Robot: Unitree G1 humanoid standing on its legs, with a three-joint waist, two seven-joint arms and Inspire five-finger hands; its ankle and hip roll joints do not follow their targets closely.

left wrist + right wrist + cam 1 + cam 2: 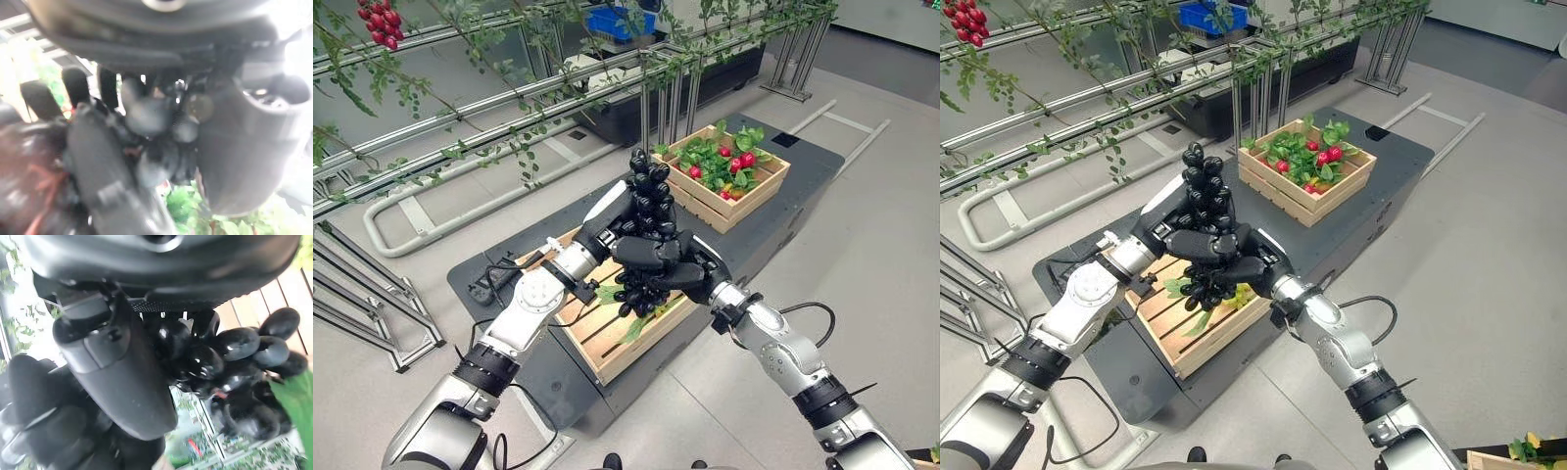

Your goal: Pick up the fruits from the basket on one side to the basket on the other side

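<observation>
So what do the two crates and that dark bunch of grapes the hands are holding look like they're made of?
Both slatted crates, near and far, look like pale unfinished wood: visible boards, matte grain. The black grape bunch looks like glossy plastic or rubber, judging by its sharp highlights, though real fruit can't be ruled out. The left hand and right hand both close round it.

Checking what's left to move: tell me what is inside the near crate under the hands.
Inside the near crate: bare wooden slats and something yellow-green, partly hidden. The black grape bunch, held by the left hand and right hand, covers the crate's far end.
</observation>
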